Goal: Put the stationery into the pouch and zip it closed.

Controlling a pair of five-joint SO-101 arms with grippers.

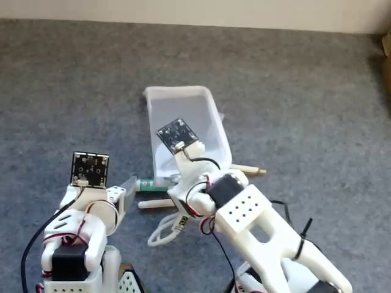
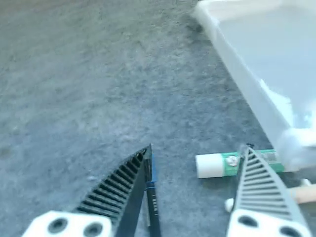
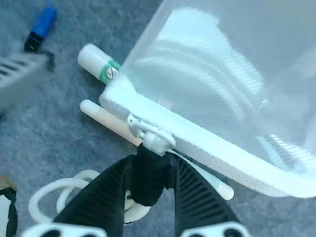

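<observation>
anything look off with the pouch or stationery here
Yes: the glue stick, cream pen and blue pen all lie on the carpet outside the pouch, yet the right gripper grips its zipper pull.

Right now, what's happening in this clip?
The right pincer is shut on the black zip pull at the near end of the pouch. The left pincer hangs open over the grey surface, beside a green-and-white tube. That tube and a pale stick lie outside the pouch.
</observation>
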